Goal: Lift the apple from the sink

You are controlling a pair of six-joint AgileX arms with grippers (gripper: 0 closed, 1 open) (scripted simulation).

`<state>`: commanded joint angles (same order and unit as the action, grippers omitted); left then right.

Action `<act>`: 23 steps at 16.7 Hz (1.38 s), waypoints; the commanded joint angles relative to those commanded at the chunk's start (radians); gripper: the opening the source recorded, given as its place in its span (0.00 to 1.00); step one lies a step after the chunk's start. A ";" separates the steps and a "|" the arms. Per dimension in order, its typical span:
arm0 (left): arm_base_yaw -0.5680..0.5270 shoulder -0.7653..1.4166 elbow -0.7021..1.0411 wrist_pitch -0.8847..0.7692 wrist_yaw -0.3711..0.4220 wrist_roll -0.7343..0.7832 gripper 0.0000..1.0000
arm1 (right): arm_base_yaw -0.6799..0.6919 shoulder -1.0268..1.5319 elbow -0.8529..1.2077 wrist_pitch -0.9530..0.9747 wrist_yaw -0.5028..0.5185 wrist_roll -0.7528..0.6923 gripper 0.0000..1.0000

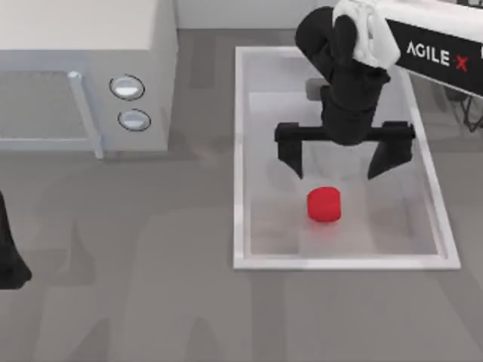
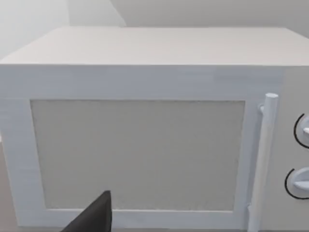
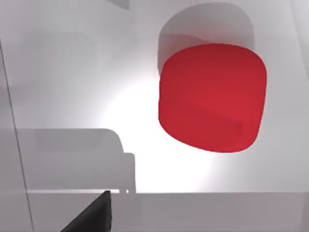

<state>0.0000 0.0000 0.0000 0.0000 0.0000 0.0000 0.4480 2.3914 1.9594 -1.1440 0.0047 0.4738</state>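
Note:
A small red apple [image 1: 324,204] lies on the pale floor of the white sink [image 1: 240,158], toward its near end. My right gripper [image 1: 341,169] hangs open over the basin just behind the apple, its two black fingers spread wider than the fruit and apart from it. The right wrist view looks down on the apple [image 3: 212,96] resting on the sink floor [image 3: 72,87], with one dark fingertip [image 3: 94,217] at the picture's edge. My left arm [image 1: 9,256] is parked at the table's left edge, and one of its fingertips [image 2: 94,217] shows in the left wrist view.
A white microwave [image 1: 83,68] with two round knobs [image 1: 127,87] and a bar handle stands at the back left; the left wrist view faces its door [image 2: 137,154]. Grey tabletop [image 1: 151,302] spreads in front of the microwave and the sink.

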 joint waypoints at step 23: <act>0.000 0.000 0.000 0.000 0.000 0.000 1.00 | 0.006 0.191 -0.179 0.375 0.003 0.003 0.25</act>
<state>0.0000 0.0000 0.0000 0.0000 0.0000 0.0000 0.4538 2.5824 1.7805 -0.7688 0.0075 0.4773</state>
